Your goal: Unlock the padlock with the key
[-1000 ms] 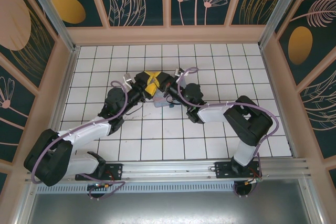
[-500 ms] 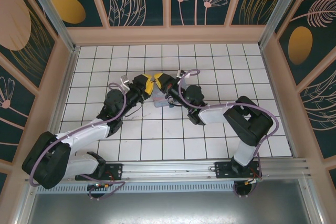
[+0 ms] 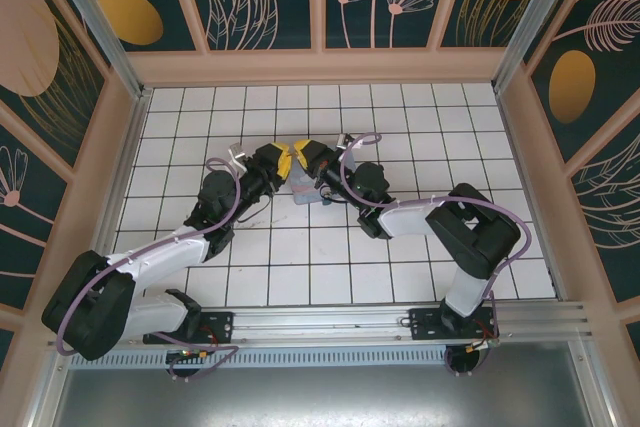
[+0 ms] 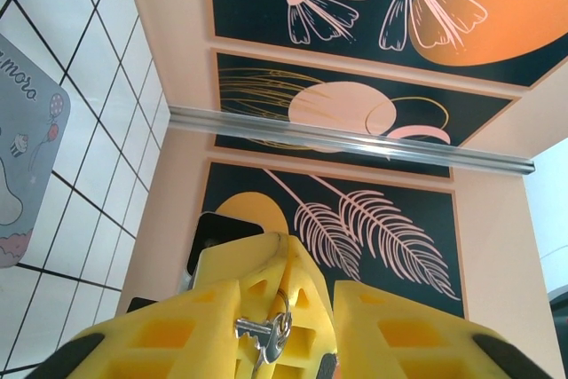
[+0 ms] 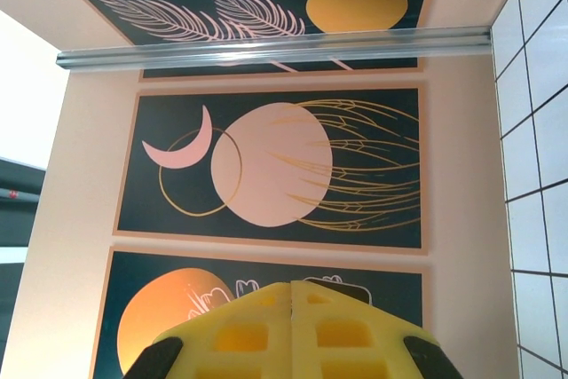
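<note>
Pinching key [image 4: 264,336]: right gripper [image 5: 291,299], closed | left gripper [image 4: 286,308]: narrow gap, straddling key

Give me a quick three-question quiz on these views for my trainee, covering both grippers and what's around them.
1. True or false: the right gripper has its yellow fingers pressed together.
2. What sits between the fingers of the left gripper? A) a key with a ring B) a coin C) a screw
3. Fill in: in the left wrist view, the printed mat lies at the ___ edge of the picture.
Key: 1 true; 2 A; 3 left.
</note>
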Controlling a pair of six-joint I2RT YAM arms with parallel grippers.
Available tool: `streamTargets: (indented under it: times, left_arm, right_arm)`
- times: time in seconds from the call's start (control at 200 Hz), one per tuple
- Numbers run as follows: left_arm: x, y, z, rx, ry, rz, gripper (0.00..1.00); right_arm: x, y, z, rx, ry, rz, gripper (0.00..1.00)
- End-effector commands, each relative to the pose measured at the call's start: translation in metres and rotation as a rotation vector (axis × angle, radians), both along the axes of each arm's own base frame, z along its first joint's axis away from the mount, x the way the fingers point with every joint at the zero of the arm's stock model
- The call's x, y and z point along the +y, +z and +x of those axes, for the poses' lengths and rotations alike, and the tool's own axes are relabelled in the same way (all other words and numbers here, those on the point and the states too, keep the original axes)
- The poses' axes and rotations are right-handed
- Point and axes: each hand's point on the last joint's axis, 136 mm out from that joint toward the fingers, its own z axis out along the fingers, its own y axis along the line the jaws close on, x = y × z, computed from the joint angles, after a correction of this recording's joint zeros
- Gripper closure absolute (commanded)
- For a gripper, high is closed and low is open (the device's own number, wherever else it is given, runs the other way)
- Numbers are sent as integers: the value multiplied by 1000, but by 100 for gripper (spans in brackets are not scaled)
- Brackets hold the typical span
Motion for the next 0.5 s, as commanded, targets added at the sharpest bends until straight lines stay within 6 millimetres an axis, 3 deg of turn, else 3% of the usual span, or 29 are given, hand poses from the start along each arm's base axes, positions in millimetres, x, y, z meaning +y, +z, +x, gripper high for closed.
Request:
streamTargets:
  times: [0.0, 0.495]
  left_arm:
    - [-1, 17, -3, -62, -11, -26, 69]
    - [0, 11, -2, -54, -5, -11, 77]
  right_arm:
    - [-2, 11, -4, -29, -8, 12, 100]
    - [-2, 12, -4, -29, -9, 12, 100]
